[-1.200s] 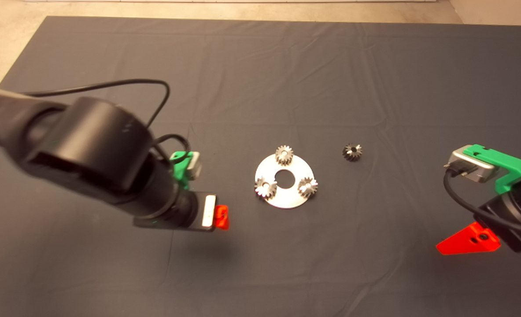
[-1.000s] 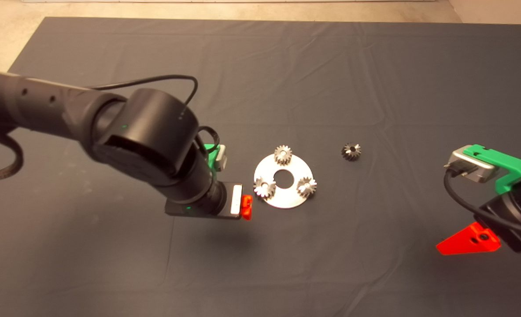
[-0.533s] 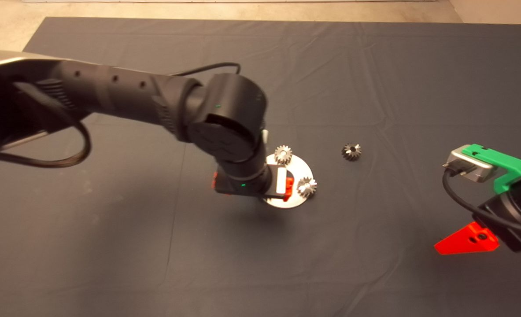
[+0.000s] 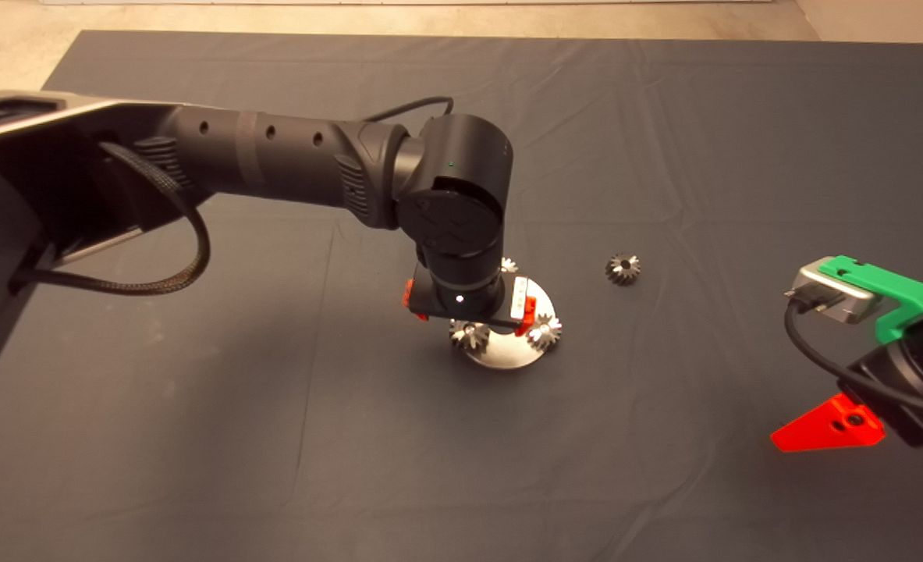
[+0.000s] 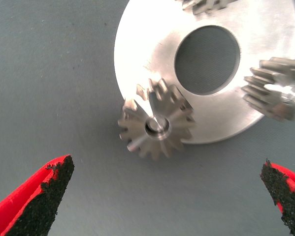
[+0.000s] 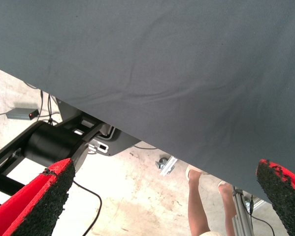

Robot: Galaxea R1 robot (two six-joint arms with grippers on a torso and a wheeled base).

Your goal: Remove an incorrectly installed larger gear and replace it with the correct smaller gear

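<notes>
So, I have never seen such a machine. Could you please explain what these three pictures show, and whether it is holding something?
It is a robot with two black arms, each ending in a black gripper with red fingers. The head view looks down on the dark mat. The left gripper hovers, open, above a round silver plate carrying three silver gears; its wrist view faces the bright silver toothed gear, the larger gear. The small dark bevel gear lies apart on the mat. The right gripper waits at the edge, open; its wrist view shows floor and a person's legs. Nothing is held.
</notes>
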